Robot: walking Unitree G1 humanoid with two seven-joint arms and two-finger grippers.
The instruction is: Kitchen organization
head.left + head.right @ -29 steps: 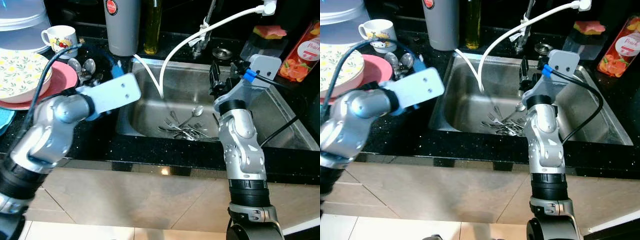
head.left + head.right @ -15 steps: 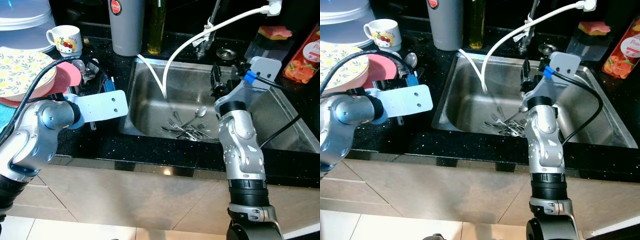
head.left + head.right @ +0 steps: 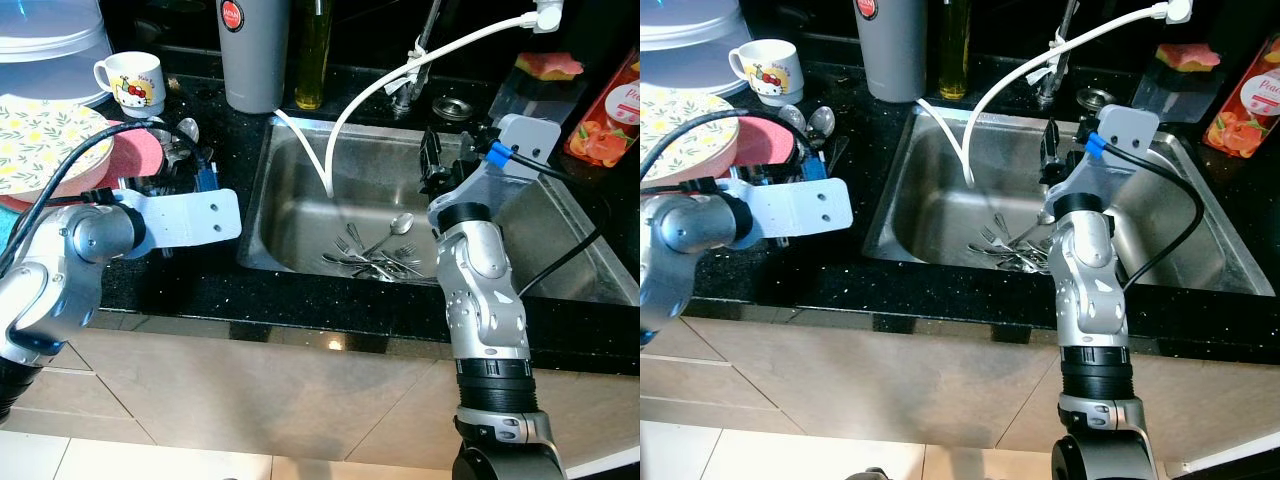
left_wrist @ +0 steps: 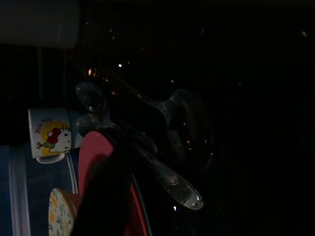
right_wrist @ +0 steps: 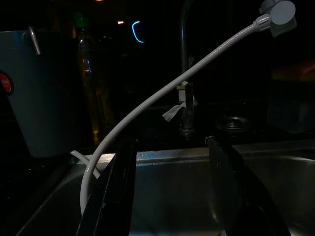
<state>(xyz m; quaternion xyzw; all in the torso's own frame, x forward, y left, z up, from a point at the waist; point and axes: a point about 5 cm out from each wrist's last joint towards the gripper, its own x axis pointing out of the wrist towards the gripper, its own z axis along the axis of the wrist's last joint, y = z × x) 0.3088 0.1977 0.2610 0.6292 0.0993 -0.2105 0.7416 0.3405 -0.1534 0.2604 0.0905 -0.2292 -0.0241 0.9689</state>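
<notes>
The right end effector [image 5: 170, 196], fingers spread, is hanging over the sink [image 3: 300, 165], forks and spoons [image 3: 372, 255] lying at its 6 o'clock. The left end effector [image 3: 805, 155] is hovering over spoons [image 3: 805, 118] on the desk [image 3: 200, 290] beside a pink plate [image 3: 765, 135]; its grip cannot be told.

A steel sink [image 3: 1200, 245] set in the black bench [image 3: 940, 295] holds forks and spoons [image 3: 1012, 250]. A white hose [image 3: 1040, 65] arcs above. Far left stand a cartoon mug [image 3: 768, 67], pink plate [image 3: 768, 140] and grey canister [image 3: 890, 50].
</notes>
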